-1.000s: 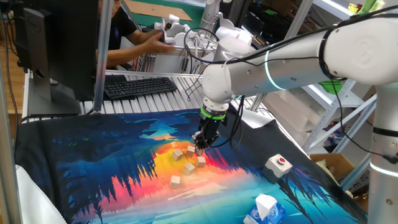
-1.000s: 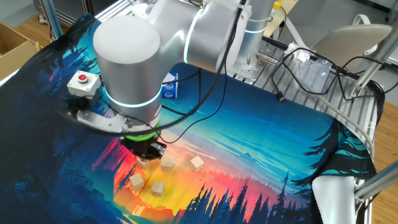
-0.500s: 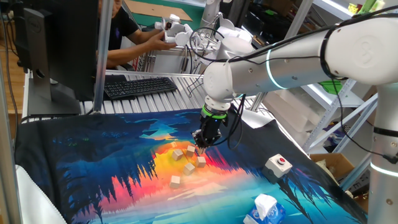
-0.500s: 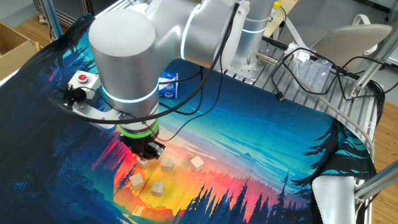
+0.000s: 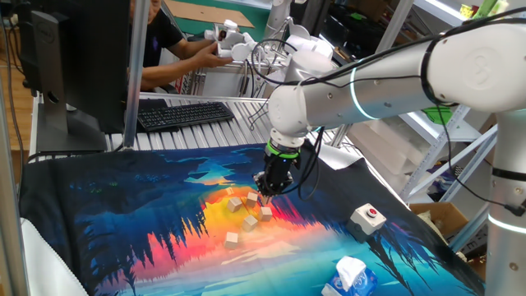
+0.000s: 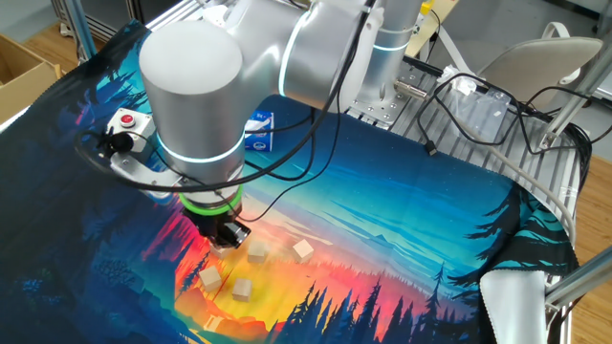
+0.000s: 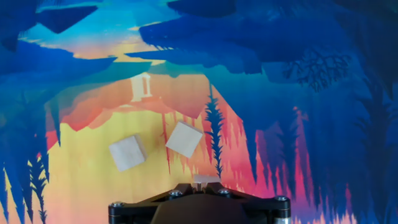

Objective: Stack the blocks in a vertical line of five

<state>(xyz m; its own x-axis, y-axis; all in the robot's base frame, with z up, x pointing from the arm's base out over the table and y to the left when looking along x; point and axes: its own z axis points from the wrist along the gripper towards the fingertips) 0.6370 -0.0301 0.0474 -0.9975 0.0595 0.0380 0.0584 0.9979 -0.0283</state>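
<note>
The two-finger gripper [image 5: 265, 194] has barely shifted, hovering low over the scattered pale beige wooden cubes [image 5: 233, 239]; its grip is closed. No stack yet.

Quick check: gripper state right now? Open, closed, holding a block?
Gripper: closed. It is low over the blocks, but no grasp can be confirmed.

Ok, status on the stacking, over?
Gripper low among the wooden blocks, jaws closed. No stack yet: blocks lie scattered on the mat. Button box and tissue pack off to the side.
</note>
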